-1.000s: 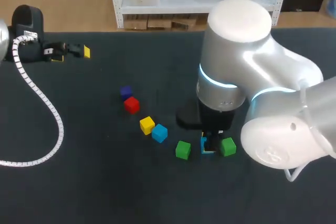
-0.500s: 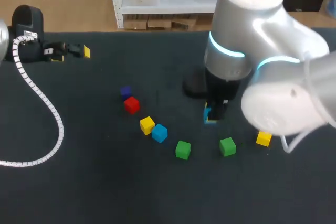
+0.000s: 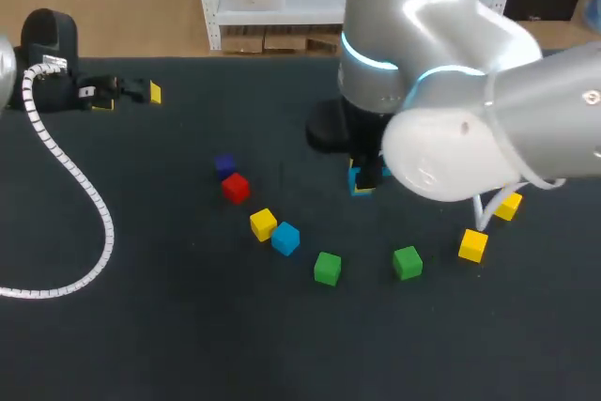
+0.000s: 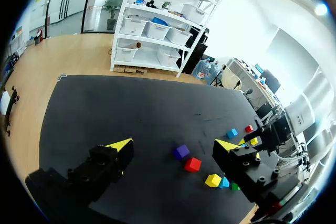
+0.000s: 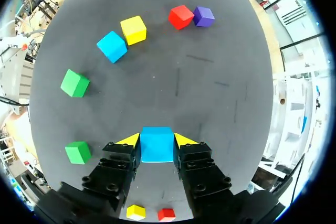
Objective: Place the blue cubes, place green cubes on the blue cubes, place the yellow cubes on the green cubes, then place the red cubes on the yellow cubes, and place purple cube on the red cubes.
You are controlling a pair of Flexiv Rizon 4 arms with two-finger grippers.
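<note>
Between the yellow tips of my right tool [image 5: 156, 140] sits a light-blue plastic cube [image 5: 156, 145], clenched from both sides. Over the last second I've carried it away from its spot between one green cube [image 3: 327, 268] and the other green cube [image 3: 408, 262], toward the middle of the dark surface [image 3: 188, 326]. Setting it down as a base looks next. My left tool [image 4: 173, 145] hangs released and empty.

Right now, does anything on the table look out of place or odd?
Nothing stands out: the right gripper holds a blue cube squarely; the other cubes lie loose on the table, none stacked.
</note>
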